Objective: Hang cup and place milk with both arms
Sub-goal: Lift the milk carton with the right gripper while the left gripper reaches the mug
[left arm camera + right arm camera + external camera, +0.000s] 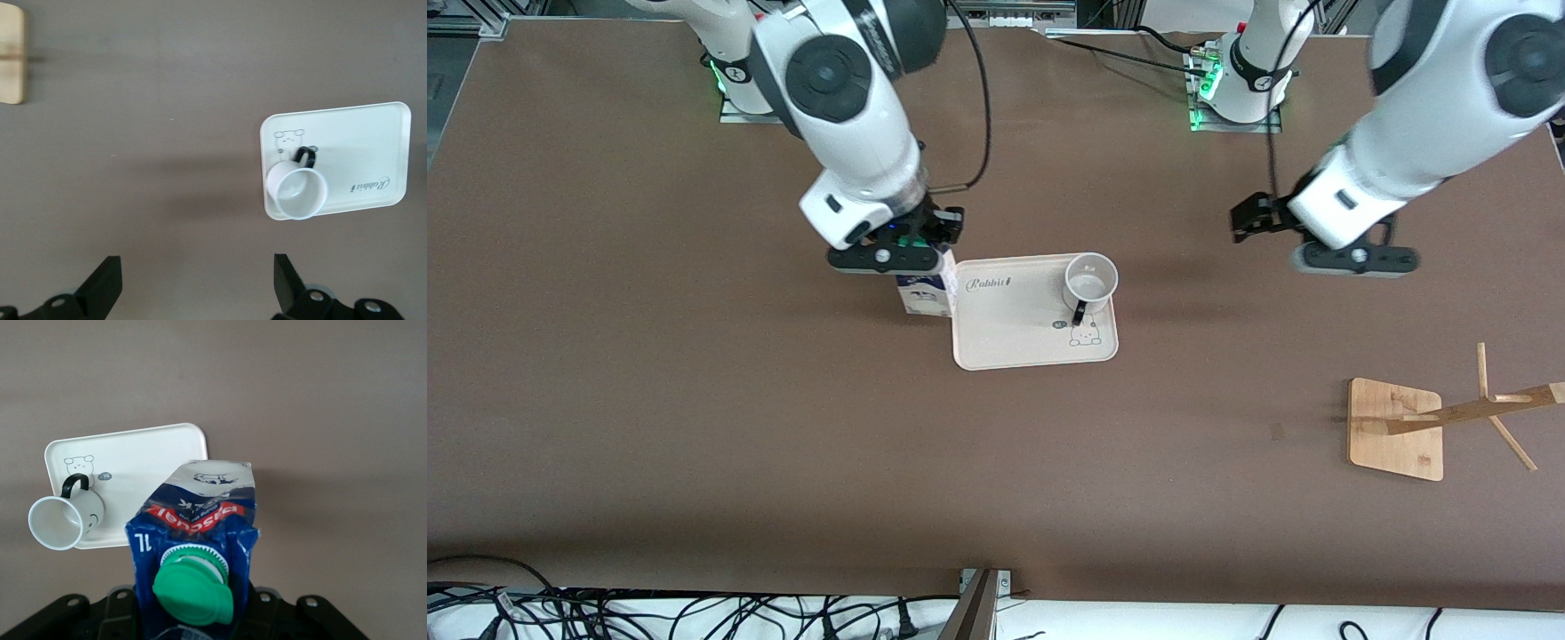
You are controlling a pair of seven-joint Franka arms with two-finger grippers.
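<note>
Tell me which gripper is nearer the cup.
Right. The right gripper, shut on the milk, is beside the tray holding the cup; the left gripper hangs open, farther off.

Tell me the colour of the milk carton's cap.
Green cap; the right wrist view shows it best.

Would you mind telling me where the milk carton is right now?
In the front view, the milk sits beside the tray, at its edge toward the right arm's end, gripped by the right gripper.
</note>
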